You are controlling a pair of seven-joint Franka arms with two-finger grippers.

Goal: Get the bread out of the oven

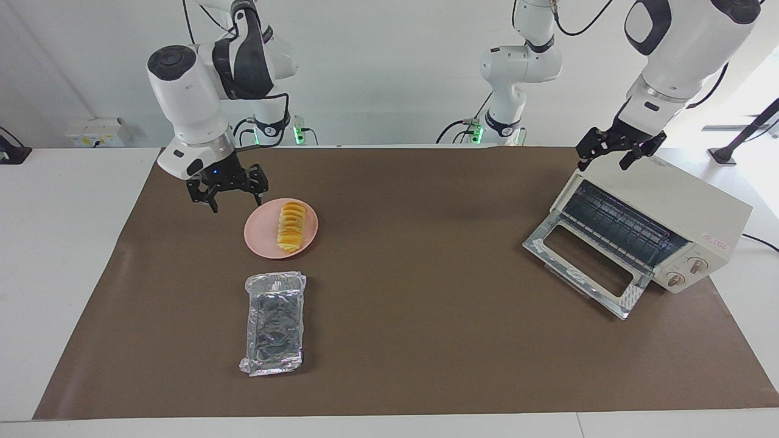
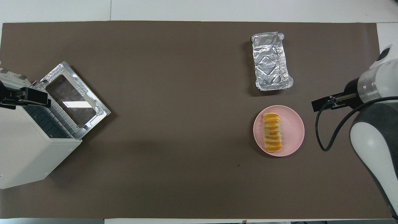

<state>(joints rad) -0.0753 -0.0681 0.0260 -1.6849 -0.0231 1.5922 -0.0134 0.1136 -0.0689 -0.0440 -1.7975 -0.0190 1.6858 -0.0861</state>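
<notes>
The right gripper point(image 1: 226, 190) hangs wide and empty beside the bread point(image 1: 291, 226), likely light and crushable: best pinched gently across its sides.

the middle of the table point(image 1: 401, 292) is bare brown mat from the robots' edge to the outer edge, so a gripper can sweep there freely. toward the left arm's end, the oven point(image 1: 688, 219) fills the corner by the robots; its door point(image 1: 587, 267) lies folded down flat on the mat, blocking low passes in front of it but leaving the rack mouth open. the left gripper point(image 1: 616, 152), jaws apart, hangs over the oven's top. toward the right arm's end, the pink plate point(image 1: 255, 240) with the bread point(image 1: 291, 226) and the foil tray point(image 1: 275, 322) sit with a narrow gap between them. the right gripper point(image 1: 226, 190), jaws apart, hovers beside the plate.
</notes>
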